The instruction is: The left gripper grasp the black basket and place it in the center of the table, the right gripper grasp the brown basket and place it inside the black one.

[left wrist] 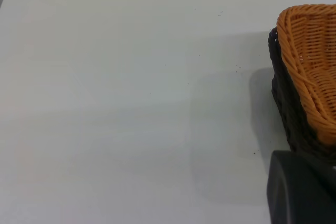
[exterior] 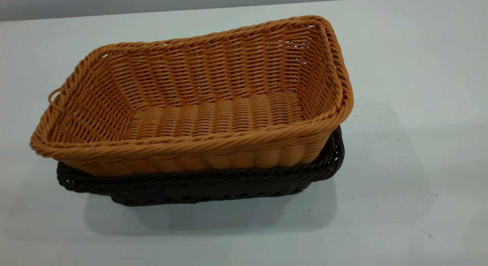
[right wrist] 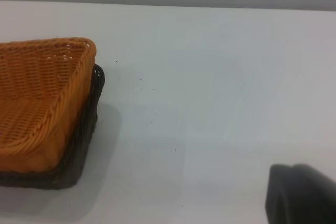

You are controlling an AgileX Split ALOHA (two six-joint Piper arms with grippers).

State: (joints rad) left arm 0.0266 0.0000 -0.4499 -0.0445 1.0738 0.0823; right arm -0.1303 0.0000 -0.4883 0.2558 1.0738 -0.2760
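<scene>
The brown basket (exterior: 198, 102) sits nested inside the black basket (exterior: 198, 186) in the middle of the table (exterior: 400, 182). Only the black basket's rim and lower wall show beneath it. A small loop (exterior: 53, 98) sticks out of the brown basket's left short end. Neither arm appears in the exterior view. The left wrist view shows one corner of the brown basket (left wrist: 315, 61) and the black basket (left wrist: 294, 119), with a dark part of my left gripper (left wrist: 302, 190) close by. In the right wrist view my right gripper (right wrist: 302, 195) stands well apart from the brown basket (right wrist: 37, 98) and the black basket (right wrist: 84, 140).
White table surface with tiny dark specks spreads on all sides of the stacked baskets. The table's far edge (exterior: 152, 12) meets a grey wall behind them. Nothing else stands on the table.
</scene>
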